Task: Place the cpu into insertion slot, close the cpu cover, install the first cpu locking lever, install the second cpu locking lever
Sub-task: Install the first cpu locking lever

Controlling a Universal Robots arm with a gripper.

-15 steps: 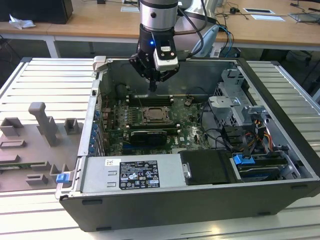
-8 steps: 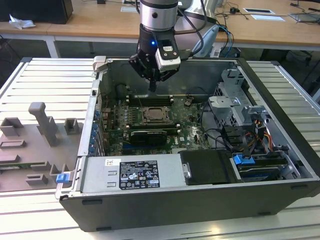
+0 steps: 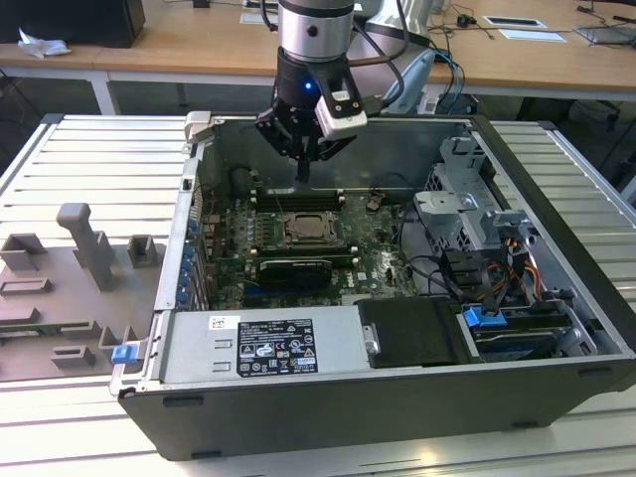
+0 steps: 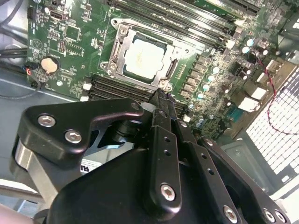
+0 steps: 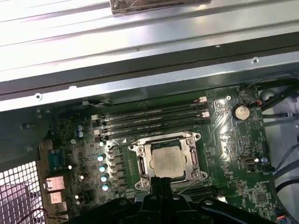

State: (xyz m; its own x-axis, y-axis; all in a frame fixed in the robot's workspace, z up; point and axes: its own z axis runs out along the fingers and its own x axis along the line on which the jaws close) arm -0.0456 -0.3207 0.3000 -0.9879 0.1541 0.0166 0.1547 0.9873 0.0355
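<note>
The cpu (image 5: 167, 161) sits in the insertion slot (image 5: 140, 150) on the green board, its pale metal face showing; in the exterior view the cpu (image 3: 303, 231) lies mid-case. The cpu cover (image 5: 146, 162) lies flat as a silver frame around the chip, and appears in the second wrist view as cpu cover (image 4: 117, 51) around the cpu (image 4: 145, 58). My gripper (image 3: 304, 174) hangs above the socket's far side, its tips (image 4: 161, 95) well above the socket. The gripper (image 5: 158, 181) is shut with its dark fingers pressed together and nothing between them. Whether the locking levers are latched I cannot tell.
Long black memory slots (image 5: 149, 116) run beside the socket. A black graphics card (image 3: 293, 270) and a power supply (image 3: 258, 348) lie nearer the case front, with a drive cage (image 3: 457, 209) and cables at the exterior view's right. A grey fixture block (image 3: 79, 268) stands left of the case.
</note>
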